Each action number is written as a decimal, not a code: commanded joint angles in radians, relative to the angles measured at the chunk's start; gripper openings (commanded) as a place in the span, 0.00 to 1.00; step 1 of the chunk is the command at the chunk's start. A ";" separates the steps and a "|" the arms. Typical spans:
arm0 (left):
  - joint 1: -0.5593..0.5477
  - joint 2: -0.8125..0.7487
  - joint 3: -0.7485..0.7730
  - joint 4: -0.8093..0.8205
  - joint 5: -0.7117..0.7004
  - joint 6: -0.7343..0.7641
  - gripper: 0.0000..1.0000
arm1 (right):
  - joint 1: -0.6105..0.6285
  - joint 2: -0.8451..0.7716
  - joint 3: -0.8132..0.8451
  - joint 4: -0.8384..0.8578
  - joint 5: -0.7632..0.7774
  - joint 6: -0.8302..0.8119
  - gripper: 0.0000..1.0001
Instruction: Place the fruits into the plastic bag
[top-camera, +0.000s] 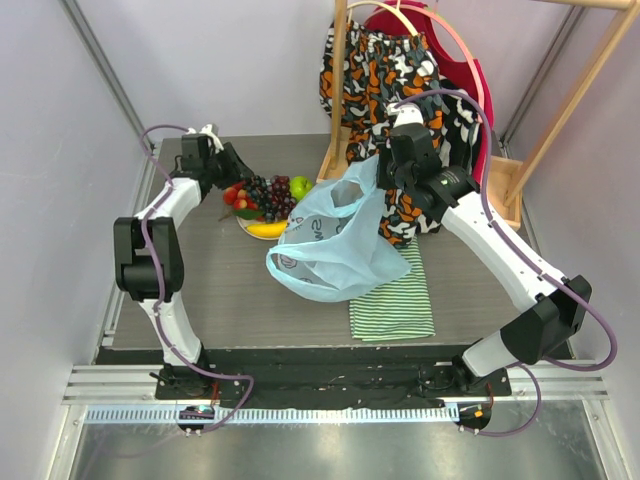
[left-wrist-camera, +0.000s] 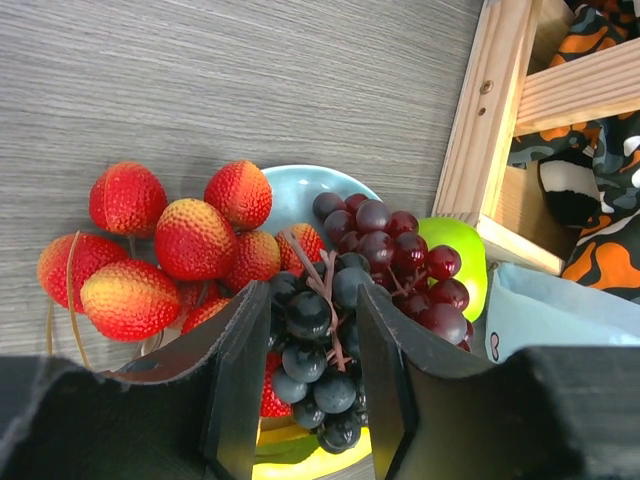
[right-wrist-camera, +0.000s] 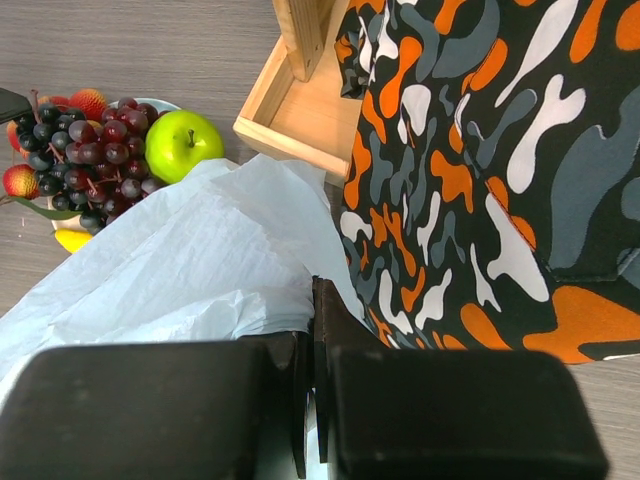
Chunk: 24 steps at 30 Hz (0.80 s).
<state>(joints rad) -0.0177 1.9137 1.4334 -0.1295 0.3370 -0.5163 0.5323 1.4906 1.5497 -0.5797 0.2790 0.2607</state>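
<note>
Overhead plus wrist close-ups, grapes (top-camera: 270, 195) shared

My remote test cell, lab-style robot booth, plain pale lilac panel walls (top-camera: 60, 150) on three sides, grey wood-grain table (top-camera: 220, 290), slotted aluminium mounting rail (top-camera: 580, 385) at the near edge, pale wooden rack (top-camera: 338, 90) hung with orange-black-white patterned cloth (top-camera: 370, 70).

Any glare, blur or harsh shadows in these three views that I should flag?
Top external: even light, soft shadows, glare only on the metal sheet at the bottom edge. Left wrist: grapes and lychees sharp; left gripper dark. Right wrist: apple crisp with a small highlight; right gripper near the lens soft, almost black.
</note>
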 joint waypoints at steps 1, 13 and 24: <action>0.005 0.011 0.047 0.002 0.017 -0.002 0.43 | -0.005 -0.029 0.035 0.007 -0.001 0.000 0.01; 0.005 0.027 0.058 -0.002 0.028 -0.013 0.27 | -0.005 -0.023 0.038 0.007 -0.004 -0.001 0.01; 0.005 -0.007 0.056 -0.007 0.036 -0.025 0.00 | -0.005 -0.018 0.036 0.007 -0.008 0.002 0.01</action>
<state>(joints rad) -0.0174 1.9434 1.4532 -0.1387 0.3519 -0.5365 0.5323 1.4906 1.5497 -0.5846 0.2741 0.2611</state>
